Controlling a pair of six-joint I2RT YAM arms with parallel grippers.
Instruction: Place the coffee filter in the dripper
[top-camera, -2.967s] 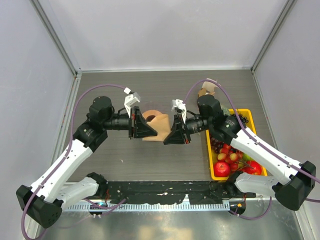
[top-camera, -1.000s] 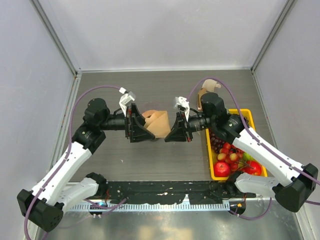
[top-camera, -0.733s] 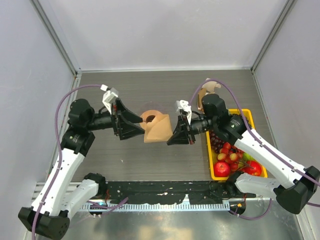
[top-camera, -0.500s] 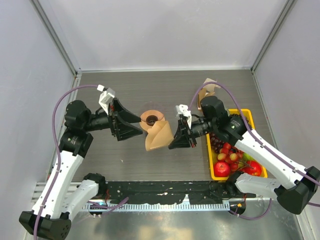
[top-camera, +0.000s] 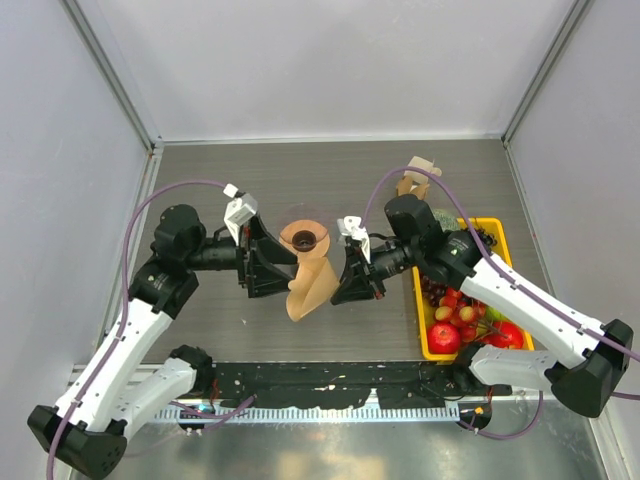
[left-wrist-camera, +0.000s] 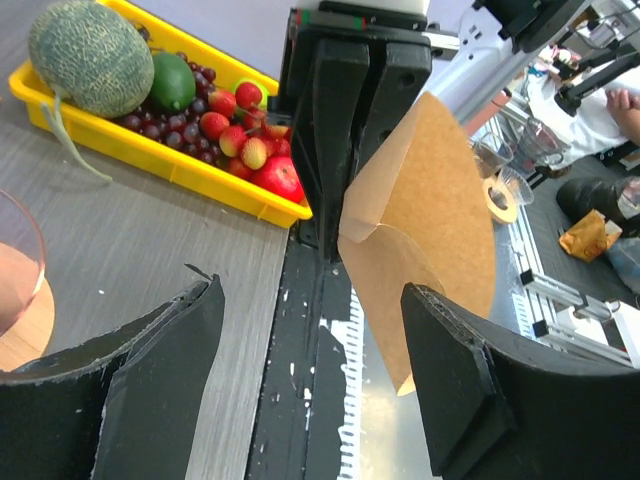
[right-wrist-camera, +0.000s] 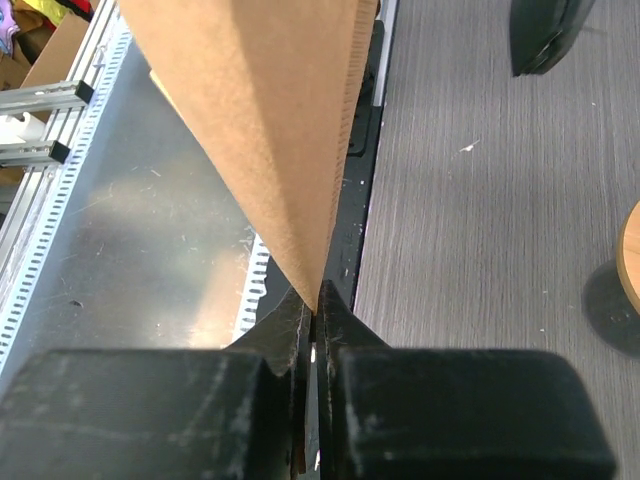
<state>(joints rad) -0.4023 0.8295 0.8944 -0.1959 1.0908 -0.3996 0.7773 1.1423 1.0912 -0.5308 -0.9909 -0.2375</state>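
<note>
The coffee filter is a tan paper cone held in the air just in front of the dripper. My right gripper is shut on the filter's right edge. In the right wrist view the filter fans up from the pinched jaws. My left gripper stands open to the left of the filter, not touching it. In the left wrist view the filter hangs beyond the open fingers, close to the right finger. The dripper's glass and orange collar show at the left edge.
A yellow fruit tray with apples, grapes and a melon sits at the right, under the right arm. A bunch of brown filters lies at the back. The table's black front rail runs below the filter.
The left gripper let go of the filter, opened, drew back left, then came back toward it. The right gripper swung the filter toward the near edge, off the dripper.
</note>
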